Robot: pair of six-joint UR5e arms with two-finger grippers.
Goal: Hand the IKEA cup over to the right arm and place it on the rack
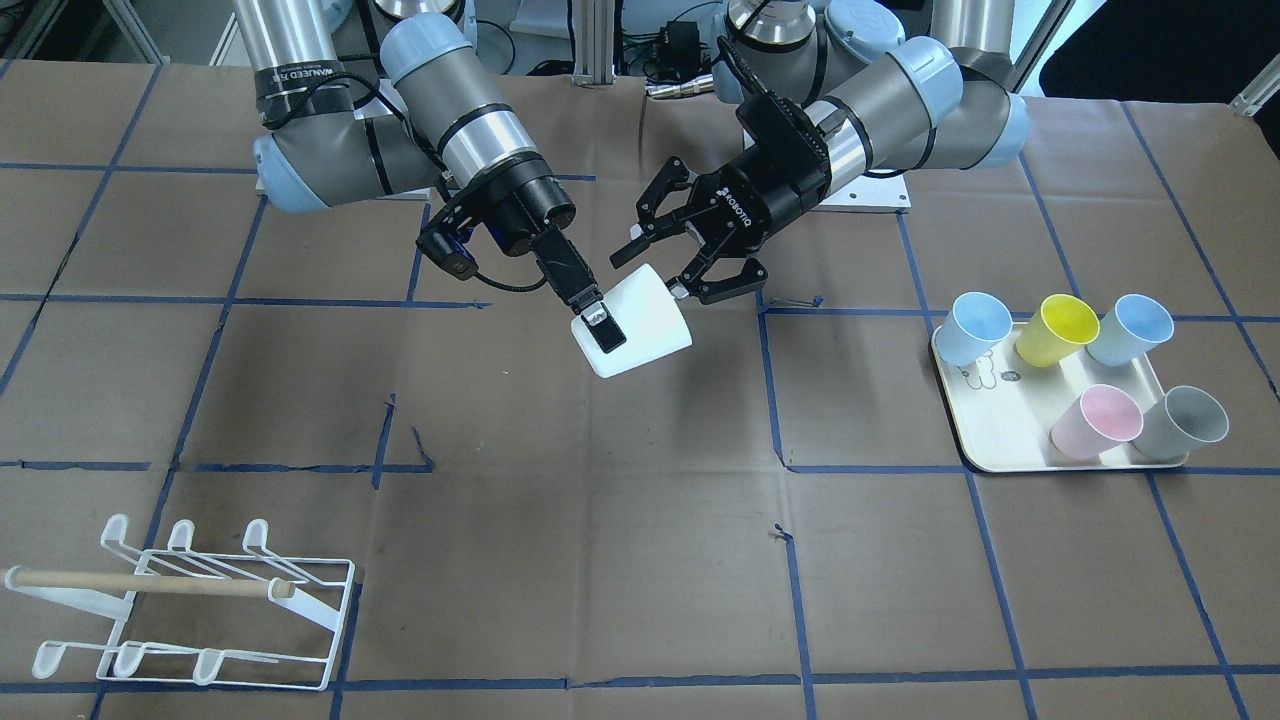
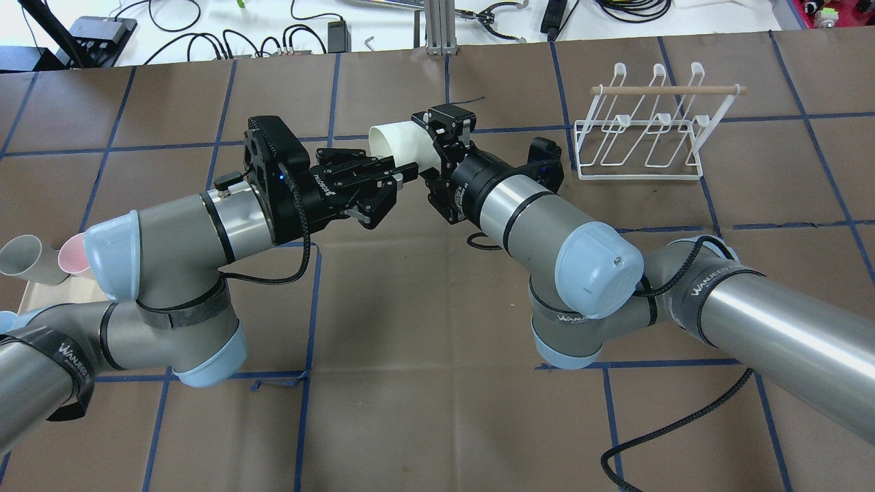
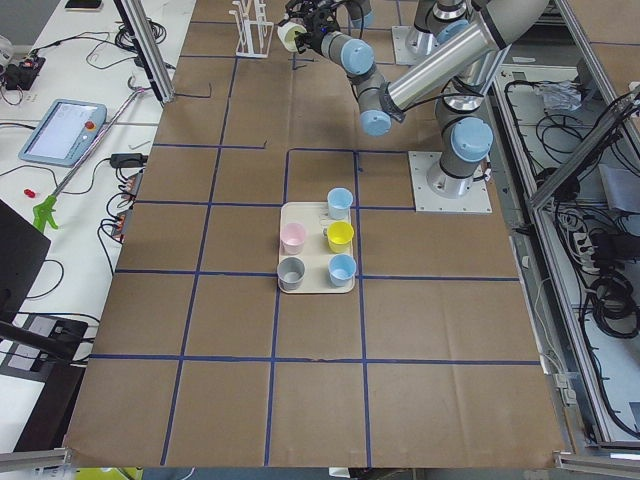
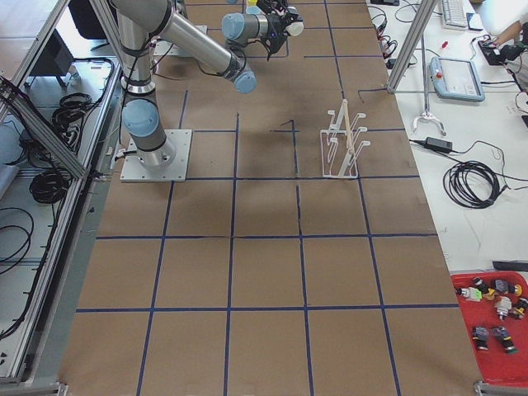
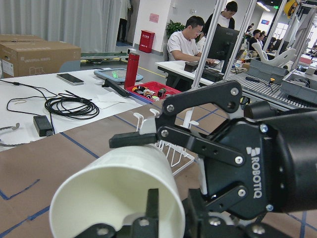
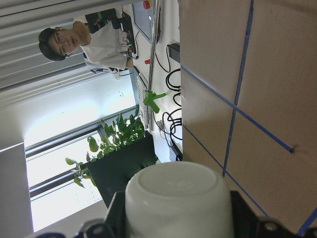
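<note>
The white cup (image 1: pixel 650 320) hangs tilted in the air over the table's middle, between the two grippers. My right gripper (image 1: pixel 610 330) is shut on it; one finger (image 1: pixel 600 325) presses on the wall near the base and the other is hidden behind. The right wrist view shows the cup's closed base (image 6: pixel 176 198) between its fingers. My left gripper (image 1: pixel 657 272) is open, its fingers on either side of the cup's wall at the rim. The left wrist view faces the cup's open mouth (image 5: pixel 119 188). The white wire rack (image 1: pixel 200 600) with its wooden dowel stands empty; in the overhead view it (image 2: pixel 642 130) is far right.
A cream tray (image 1: pixel 990 440) on my left side holds several upright cups: two blue, one yellow, one pink, one grey. Brown paper with blue tape lines covers the table. People sit at desks beyond the table in the left wrist view.
</note>
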